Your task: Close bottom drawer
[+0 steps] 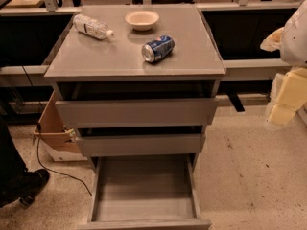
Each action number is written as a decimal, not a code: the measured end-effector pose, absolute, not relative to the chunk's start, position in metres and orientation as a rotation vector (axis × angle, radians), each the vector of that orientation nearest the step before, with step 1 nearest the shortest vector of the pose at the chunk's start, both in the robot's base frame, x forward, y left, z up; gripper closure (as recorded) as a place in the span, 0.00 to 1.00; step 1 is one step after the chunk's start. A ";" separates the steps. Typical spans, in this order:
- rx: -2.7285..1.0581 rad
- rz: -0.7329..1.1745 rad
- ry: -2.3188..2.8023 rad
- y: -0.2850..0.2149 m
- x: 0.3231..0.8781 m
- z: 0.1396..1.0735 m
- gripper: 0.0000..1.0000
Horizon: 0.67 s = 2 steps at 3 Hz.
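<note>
- We located the bottom drawer (144,195) pulled fully out at the foot of the cabinet (120,56).
- The pincer (287,97) hung at the right edge; the drawer lay well apart, below and left of it.
- We could not tell the pincer's state.

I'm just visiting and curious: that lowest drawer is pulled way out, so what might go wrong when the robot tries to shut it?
The hand hangs at the right edge, away from the bottom drawer; reaching in, it might bump the top drawer or the middle drawer, which stick out slightly. A hard shove could jolt the cabinet and roll the soda can lying sideways on top.
</note>
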State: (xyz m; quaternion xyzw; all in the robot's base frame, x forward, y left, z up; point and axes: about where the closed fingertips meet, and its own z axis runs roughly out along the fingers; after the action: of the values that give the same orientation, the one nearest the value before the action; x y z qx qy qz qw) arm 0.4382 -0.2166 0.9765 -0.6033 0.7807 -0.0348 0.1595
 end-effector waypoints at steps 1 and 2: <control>-1.725 -0.114 2.223 -0.217 0.438 0.976 0.00; -1.722 -0.145 2.219 -0.224 0.426 0.948 0.00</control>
State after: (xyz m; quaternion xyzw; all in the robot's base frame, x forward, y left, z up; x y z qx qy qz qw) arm 0.4257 -0.2241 0.9481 -0.6040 0.7782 -0.0510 0.1640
